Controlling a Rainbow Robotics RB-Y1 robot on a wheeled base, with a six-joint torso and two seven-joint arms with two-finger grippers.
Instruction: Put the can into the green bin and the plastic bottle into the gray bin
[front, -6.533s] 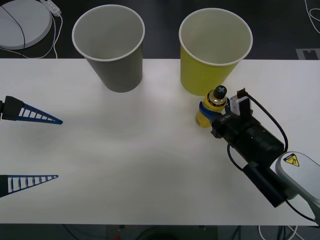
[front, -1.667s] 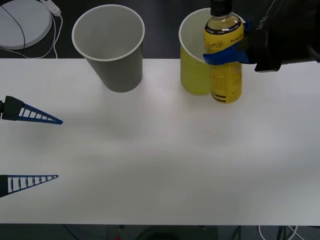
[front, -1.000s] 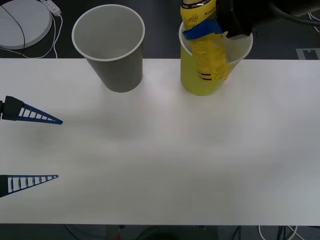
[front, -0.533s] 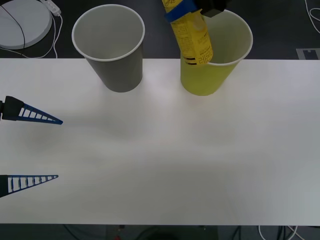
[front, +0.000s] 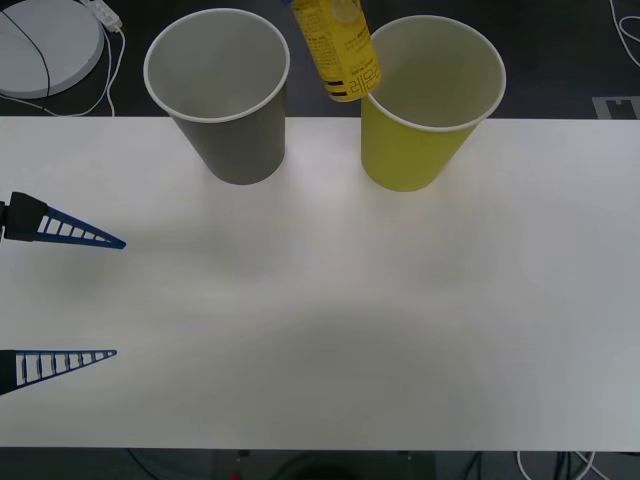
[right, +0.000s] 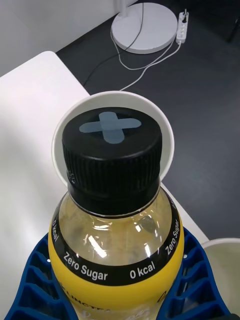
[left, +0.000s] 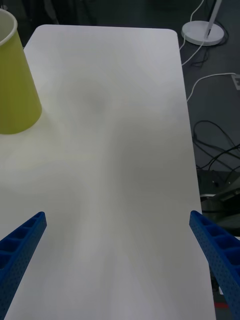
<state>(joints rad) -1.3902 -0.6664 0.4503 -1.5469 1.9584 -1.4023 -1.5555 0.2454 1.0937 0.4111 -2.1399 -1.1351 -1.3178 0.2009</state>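
Our right tool (right: 117, 295) clasps the plastic bottle (right: 116, 240), its black cap (right: 112, 157) above the gray bin's (right: 150, 107) white rim.

Plastic bottle (front: 337, 48) hangs between gray bin (front: 222, 90) and green bin (front: 428, 95).

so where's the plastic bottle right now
In the front view the plastic bottle hangs tilted in the air between the gray bin and the green bin, clamped in the right hand.
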